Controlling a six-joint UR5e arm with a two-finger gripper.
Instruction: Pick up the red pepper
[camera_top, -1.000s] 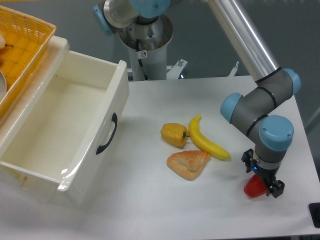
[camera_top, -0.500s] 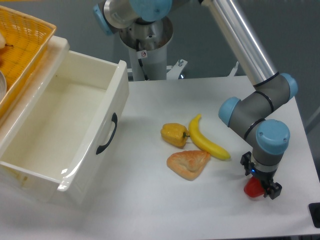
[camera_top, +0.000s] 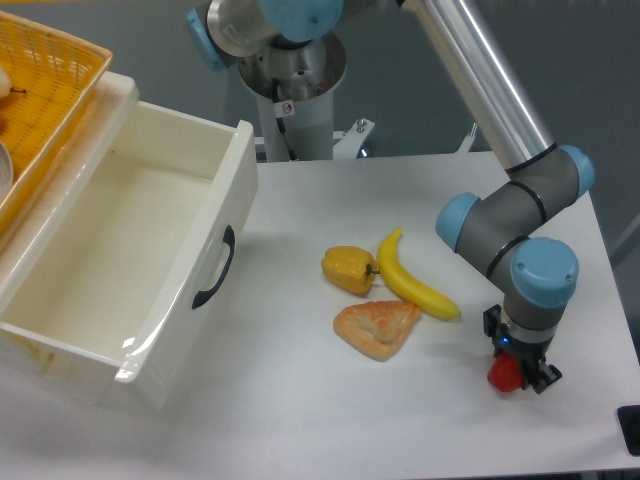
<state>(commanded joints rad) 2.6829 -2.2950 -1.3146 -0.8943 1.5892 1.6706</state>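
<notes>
The red pepper (camera_top: 505, 374) sits low on the white table near its front right corner, only a small red lump of it showing. My gripper (camera_top: 520, 362) points straight down over it, with the black fingers on either side of the pepper and closed against it. The wrist hides most of the pepper's top.
A yellow pepper (camera_top: 349, 268), a banana (camera_top: 414, 280) and a bread wedge (camera_top: 377, 327) lie mid-table, left of the gripper. An open white drawer (camera_top: 150, 260) juts out at the left, with a yellow basket (camera_top: 40, 90) above it. The table's right edge (camera_top: 622, 320) is close.
The gripper has lowered slightly and its fingers have drawn in on the red pepper, so less red shows than a second ago.
</notes>
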